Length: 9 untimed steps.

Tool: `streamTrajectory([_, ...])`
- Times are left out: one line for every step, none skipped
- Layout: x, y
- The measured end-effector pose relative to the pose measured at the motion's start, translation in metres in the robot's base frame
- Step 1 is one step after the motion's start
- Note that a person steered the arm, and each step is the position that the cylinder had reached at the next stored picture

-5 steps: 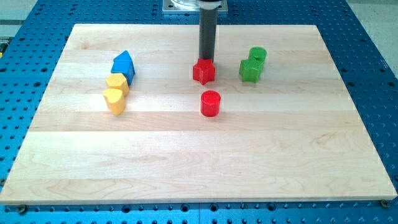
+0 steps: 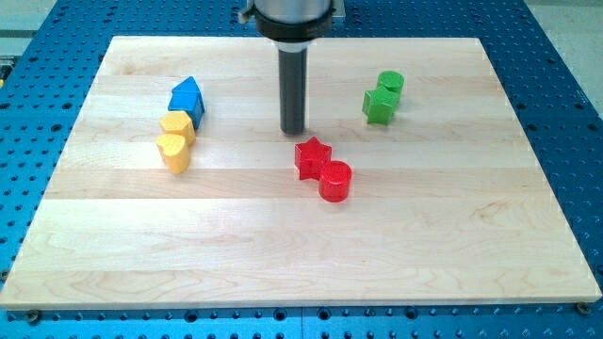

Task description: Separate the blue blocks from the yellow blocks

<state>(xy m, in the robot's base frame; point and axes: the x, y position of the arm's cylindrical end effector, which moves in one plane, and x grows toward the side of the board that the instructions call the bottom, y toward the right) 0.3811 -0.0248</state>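
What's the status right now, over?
My tip at board centre, just behind the red star. Blue blocks touching the yellow blocks, not yet separated. Nothing between tip and blue blocks.

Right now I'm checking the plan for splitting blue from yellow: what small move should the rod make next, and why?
Probably slide my tip toward the view's left, to the blue triangle and blue cube. The cube touches the yellow hexagonal block, with the yellow heart-shaped block below. My tip stands just behind the red star block, far from that cluster.
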Motion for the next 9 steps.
streamTrajectory([0.0, -0.047])
streamTrajectory([0.0, -0.093])
streamTrajectory([0.0, -0.121])
streamTrajectory([0.0, -0.143])
streamTrajectory([0.0, -0.158])
streamTrajectory([0.0, -0.158])
streamTrajectory([0.001, -0.159])
streamTrajectory([0.036, -0.166])
streamTrajectory([0.064, -0.168])
